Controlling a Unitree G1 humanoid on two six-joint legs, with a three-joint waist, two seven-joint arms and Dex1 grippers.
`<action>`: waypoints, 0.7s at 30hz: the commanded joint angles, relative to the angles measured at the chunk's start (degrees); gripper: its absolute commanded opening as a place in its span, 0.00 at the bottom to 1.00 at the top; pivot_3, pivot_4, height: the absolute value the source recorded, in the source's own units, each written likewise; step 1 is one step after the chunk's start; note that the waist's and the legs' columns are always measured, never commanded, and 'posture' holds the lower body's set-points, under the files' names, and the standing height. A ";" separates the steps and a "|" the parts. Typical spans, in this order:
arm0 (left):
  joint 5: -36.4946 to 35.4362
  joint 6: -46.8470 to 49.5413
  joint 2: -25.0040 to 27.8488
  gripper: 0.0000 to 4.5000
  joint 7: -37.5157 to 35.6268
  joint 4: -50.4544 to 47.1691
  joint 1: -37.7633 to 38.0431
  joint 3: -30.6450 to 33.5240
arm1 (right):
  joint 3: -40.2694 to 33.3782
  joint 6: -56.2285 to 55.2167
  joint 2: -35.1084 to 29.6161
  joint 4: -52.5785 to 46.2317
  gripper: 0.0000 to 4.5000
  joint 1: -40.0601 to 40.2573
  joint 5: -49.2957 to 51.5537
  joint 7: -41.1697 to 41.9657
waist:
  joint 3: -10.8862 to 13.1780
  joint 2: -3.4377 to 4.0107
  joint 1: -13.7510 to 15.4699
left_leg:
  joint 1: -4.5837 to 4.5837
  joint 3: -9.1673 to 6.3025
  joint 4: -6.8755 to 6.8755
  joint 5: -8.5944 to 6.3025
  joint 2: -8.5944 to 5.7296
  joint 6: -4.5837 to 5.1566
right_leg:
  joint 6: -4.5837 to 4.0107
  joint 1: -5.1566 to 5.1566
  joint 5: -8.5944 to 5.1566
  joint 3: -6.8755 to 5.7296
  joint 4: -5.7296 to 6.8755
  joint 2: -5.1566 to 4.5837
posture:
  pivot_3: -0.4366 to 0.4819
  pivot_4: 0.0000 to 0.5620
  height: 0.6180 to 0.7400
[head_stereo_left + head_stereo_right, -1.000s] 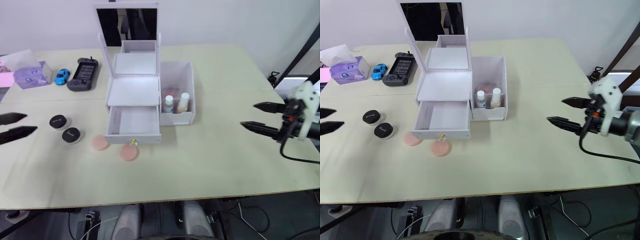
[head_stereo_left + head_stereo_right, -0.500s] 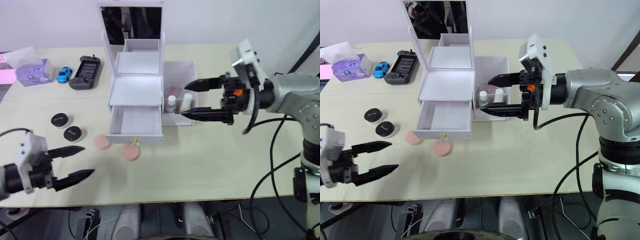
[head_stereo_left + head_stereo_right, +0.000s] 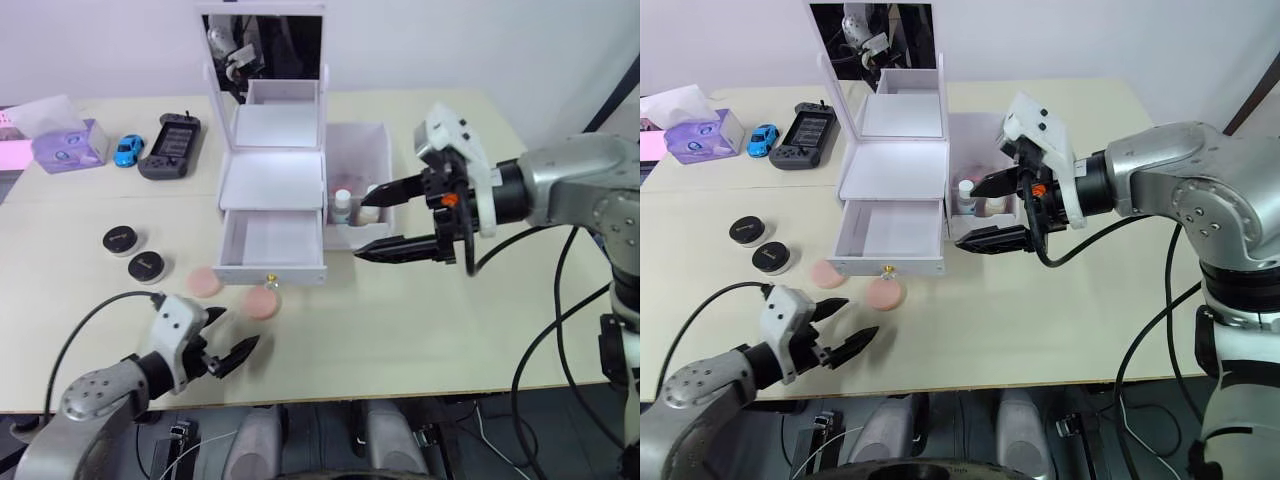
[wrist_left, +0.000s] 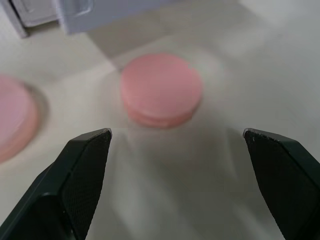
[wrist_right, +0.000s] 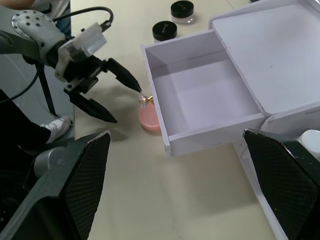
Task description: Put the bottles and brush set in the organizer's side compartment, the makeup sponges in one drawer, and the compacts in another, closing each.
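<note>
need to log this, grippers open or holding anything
left gripper: open, empty, near a pink sponge.
right gripper: open, empty.

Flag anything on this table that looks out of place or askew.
Nothing is spilled or damaged. The organizer's lower drawer stands pulled out and empty, while both makeup sponges lie on the table in front of it and the two compacts sit to its left.
</note>
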 commanded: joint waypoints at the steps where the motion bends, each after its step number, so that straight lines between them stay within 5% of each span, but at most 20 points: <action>1: 2.68 1.63 -2.31 0.99 5.75 0.57 -3.05 -2.89 | -0.71 -0.70 -2.03 -1.48 1.00 -1.59 -1.40 -0.35 | -0.01 -0.04 0.01 | 0.00 -0.01 0.00 0.00 0.00 0.01 | 0.00 0.00 0.00 -0.01 0.01 0.00 | 0.48 0.27 1.00; 11: 5.87 4.68 -3.44 0.99 8.66 4.77 -11.31 -11.68 | -0.80 -2.55 -3.38 -2.63 1.00 -0.59 -3.34 -0.36 | -0.01 -0.02 0.29 | 0.04 -0.04 0.01 -0.09 -0.01 0.15 | 0.01 0.03 0.00 -0.03 0.08 0.03 | 0.48 0.27 1.00; 16: 5.47 6.22 0.55 0.59 6.18 2.67 -11.00 -11.28 | -0.89 -3.53 -3.50 -2.92 1.00 -0.09 -4.12 -0.44 | -0.01 -0.03 0.02 | 0.01 -0.03 0.03 -0.09 -0.02 0.15 | 0.01 0.04 0.00 -0.02 0.01 0.02 | 0.48 0.27 1.00; 21: 3.38 5.58 8.42 0.59 0.31 2.17 -7.63 -4.36 | -0.38 -4.61 -3.29 -2.33 1.00 0.33 -4.43 0.34 | -0.01 -0.02 -0.37 | 0.08 -0.03 -0.10 -0.21 0.01 0.36 | 0.00 -0.04 0.00 -0.03 0.06 0.04 | 0.48 0.27 1.00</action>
